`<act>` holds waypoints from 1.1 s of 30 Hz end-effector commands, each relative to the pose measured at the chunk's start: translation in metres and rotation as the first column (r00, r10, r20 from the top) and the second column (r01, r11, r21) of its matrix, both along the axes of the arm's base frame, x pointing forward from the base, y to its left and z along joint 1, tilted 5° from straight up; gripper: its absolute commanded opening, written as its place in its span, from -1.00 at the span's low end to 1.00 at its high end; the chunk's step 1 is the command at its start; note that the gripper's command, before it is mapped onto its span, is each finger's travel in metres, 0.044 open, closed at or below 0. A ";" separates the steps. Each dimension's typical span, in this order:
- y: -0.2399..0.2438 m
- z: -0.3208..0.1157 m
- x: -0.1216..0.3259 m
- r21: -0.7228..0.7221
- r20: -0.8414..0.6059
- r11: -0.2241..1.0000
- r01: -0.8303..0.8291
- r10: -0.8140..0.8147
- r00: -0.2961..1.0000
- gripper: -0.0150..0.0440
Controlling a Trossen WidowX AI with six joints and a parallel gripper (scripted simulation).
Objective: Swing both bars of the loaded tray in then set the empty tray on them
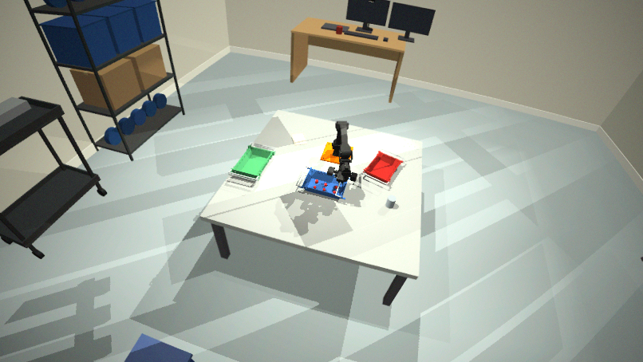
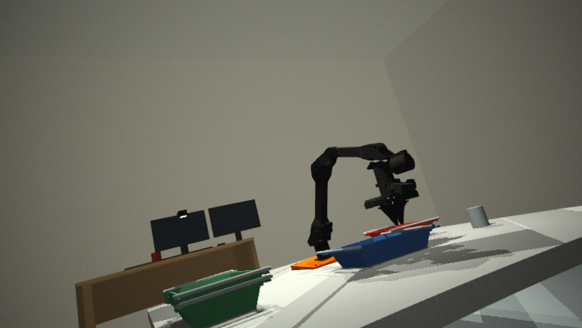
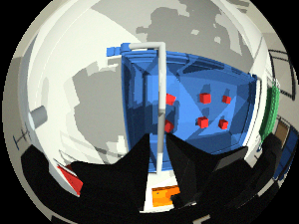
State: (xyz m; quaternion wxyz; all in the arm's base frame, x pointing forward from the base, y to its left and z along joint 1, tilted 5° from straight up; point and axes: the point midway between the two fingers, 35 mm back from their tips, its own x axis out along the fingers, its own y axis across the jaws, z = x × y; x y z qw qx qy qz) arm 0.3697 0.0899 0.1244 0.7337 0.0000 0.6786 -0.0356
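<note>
The blue tray point(image 1: 317, 173) point(image 2: 383, 251) point(image 3: 137, 111) stands on the table with small red blocks point(image 1: 324, 184) point(image 3: 204, 98) on its floor. One wire bar point(image 3: 161, 89) now lies inward across its top, near the end by the red tray. The other bar point(image 1: 300, 183) point(image 2: 346, 249) is swung out past the opposite end. My gripper point(image 2: 398, 224) point(image 3: 157, 136) points down at the inward bar, its fingers a little apart. The bar passes loosely between the tips, nearer one of them. A green tray point(image 1: 254, 162) point(image 2: 219, 303) and a red tray point(image 1: 382, 167) point(image 3: 71, 180) are both empty.
A grey cylinder point(image 1: 390, 202) point(image 2: 478, 217) point(image 3: 38, 117) stands beyond the blue tray's end, near the red tray. The orange arm base plate point(image 1: 329, 155) point(image 2: 311, 262) point(image 3: 161, 195) lies behind the blue tray. The green tray stands off to the other side.
</note>
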 end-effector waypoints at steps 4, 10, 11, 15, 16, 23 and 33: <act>0.000 0.003 0.000 0.001 0.004 1.000 -0.001 0.001 1.000 -0.21; 0.000 0.003 0.000 0.001 0.004 1.000 -0.001 0.001 1.000 -0.21; 0.000 0.003 0.000 0.001 0.004 1.000 -0.001 0.001 1.000 -0.21; 0.000 0.003 0.000 0.001 0.004 1.000 -0.001 0.001 1.000 -0.21; 0.000 0.003 0.000 0.001 0.004 1.000 -0.001 0.001 1.000 -0.21; 0.000 0.003 0.000 0.001 0.004 1.000 -0.001 0.001 1.000 -0.21; 0.003 0.032 0.000 0.003 0.015 1.000 -0.004 0.004 1.000 -0.21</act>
